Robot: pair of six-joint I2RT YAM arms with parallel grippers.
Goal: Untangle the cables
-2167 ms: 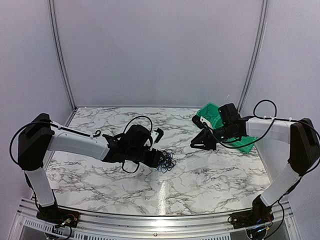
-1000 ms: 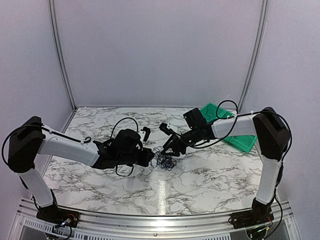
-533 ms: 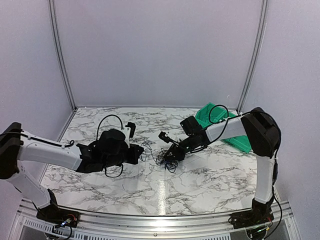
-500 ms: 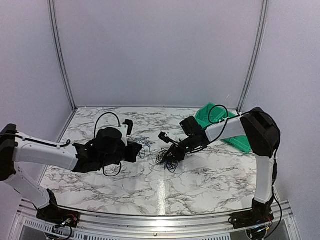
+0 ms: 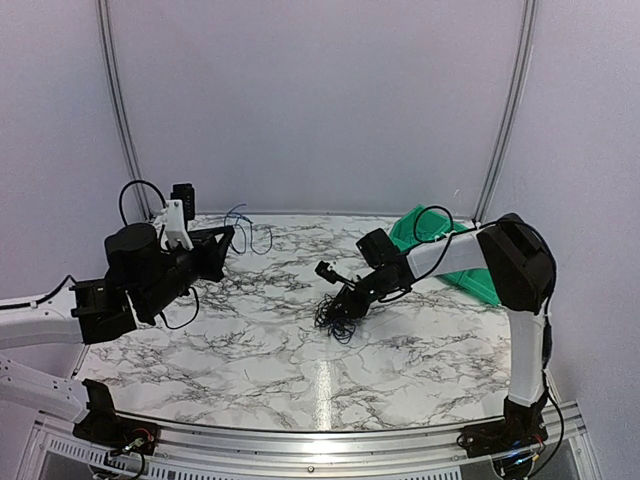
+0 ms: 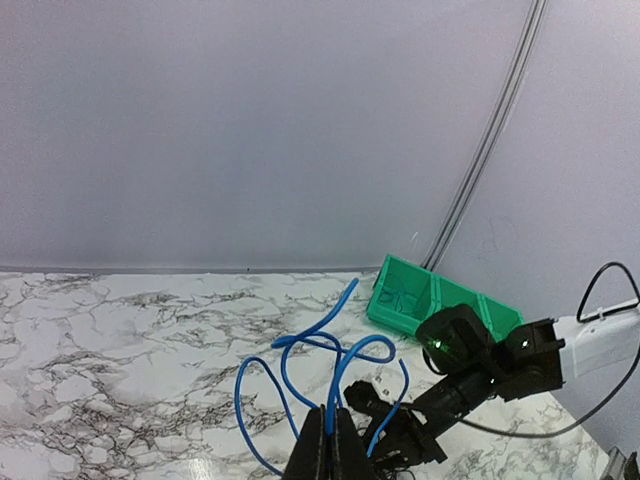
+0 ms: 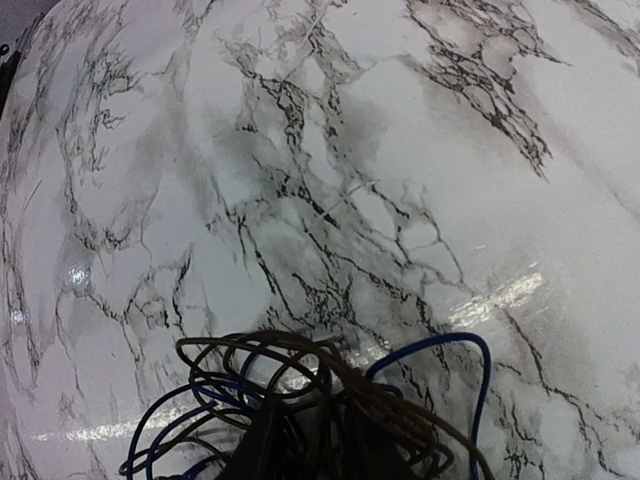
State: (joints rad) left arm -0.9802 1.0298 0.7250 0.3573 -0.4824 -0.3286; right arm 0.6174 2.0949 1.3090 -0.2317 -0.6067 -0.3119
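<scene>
Left fingers point(image 5: 222, 240), raised, hold a thin blue wire point(image 5: 247, 231); right fingers point(image 5: 346, 301) sit on the dark wire tangle point(image 5: 334, 322).

Left hand point(image 5: 224, 239) raised, pinched closed; right hand point(image 5: 345, 304) low, partly open.

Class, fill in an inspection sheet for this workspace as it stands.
Surface: marble-patterned table, glossy.
Job's things: blue cable held up, apart from cable wad on the table.
Clutter: green bin, far right.
Grippers: left gripper, jaws shut on blue cable; right gripper, jaws partly open at cable wad.
Cables: black wiring loops on both arms.
Surroundings: plain walls.
</scene>
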